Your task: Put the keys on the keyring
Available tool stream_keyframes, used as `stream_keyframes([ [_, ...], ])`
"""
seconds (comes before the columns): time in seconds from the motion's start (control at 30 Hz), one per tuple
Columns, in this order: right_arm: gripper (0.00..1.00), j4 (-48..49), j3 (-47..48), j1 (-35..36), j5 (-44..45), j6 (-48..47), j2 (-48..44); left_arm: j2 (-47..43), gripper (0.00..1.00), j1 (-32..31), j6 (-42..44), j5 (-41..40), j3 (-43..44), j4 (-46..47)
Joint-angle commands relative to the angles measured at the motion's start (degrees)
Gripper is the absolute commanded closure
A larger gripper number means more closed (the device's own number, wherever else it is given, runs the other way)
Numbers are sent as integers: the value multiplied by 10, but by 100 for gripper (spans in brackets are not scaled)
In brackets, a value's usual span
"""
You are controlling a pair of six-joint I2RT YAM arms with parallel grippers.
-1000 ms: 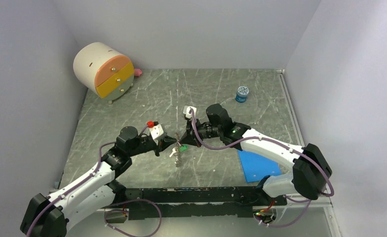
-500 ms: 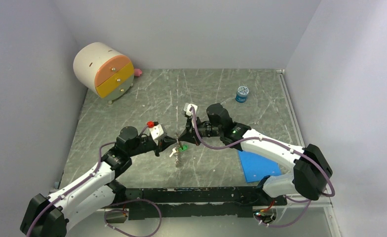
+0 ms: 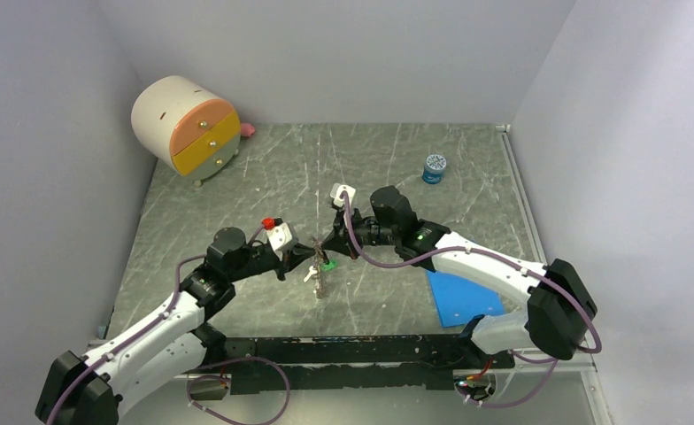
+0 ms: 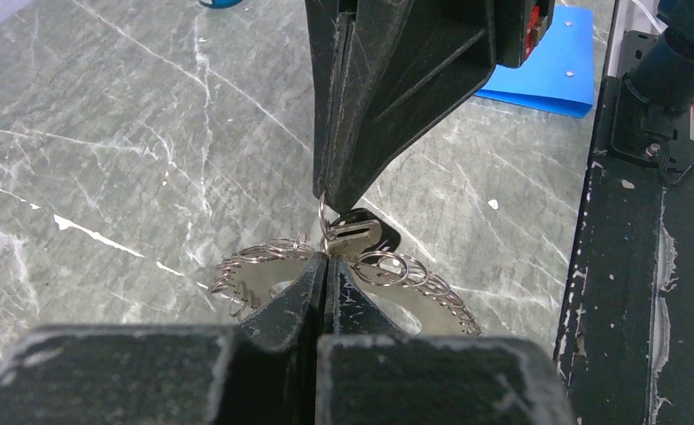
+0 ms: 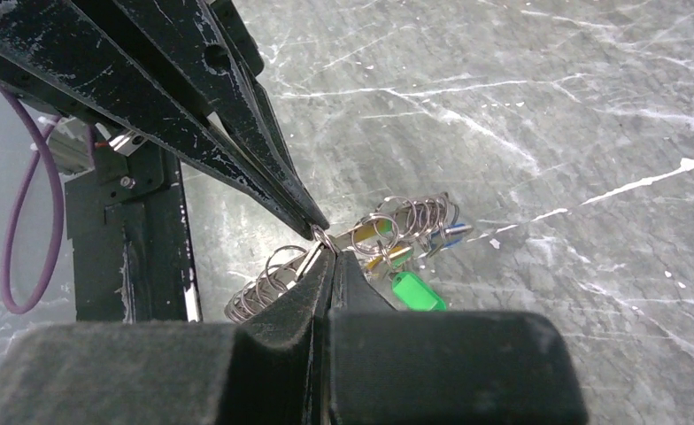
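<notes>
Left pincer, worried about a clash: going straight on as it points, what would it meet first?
Probably the right pincer: its shut tips nearly touch the left pincer's at the thin silvery metal keyring.

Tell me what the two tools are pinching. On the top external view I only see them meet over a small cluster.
Observer: In the left wrist view, the left tool is shut on the keyring, a hoop edged with small wire loops.
Operator: And the other one?
Observer: The right tool is shut too, meeting the left tool tip to tip at the same spot on the hoop.
Operator: Which keys can you make out?
Observer: In the right wrist view, beside the green key, what look like a yellow-headed key and a blue-headed key sit by the hoop.
</notes>
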Motion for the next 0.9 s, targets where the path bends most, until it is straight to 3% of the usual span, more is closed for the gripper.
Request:
stream_keyframes([
  [0.0, 100, 9, -1, -1, 47, -6, -20, -13, 97, -3, -9, 13, 15, 27],
  [0.4, 100, 11, -14, -1, 68, -12, -28, -19, 97, -3, -26, 8, 12, 36],
  [0.87, 100, 16, -29, 0, 86, -17, -51, -24, 97, -3, -105, 2, -2, 77],
])
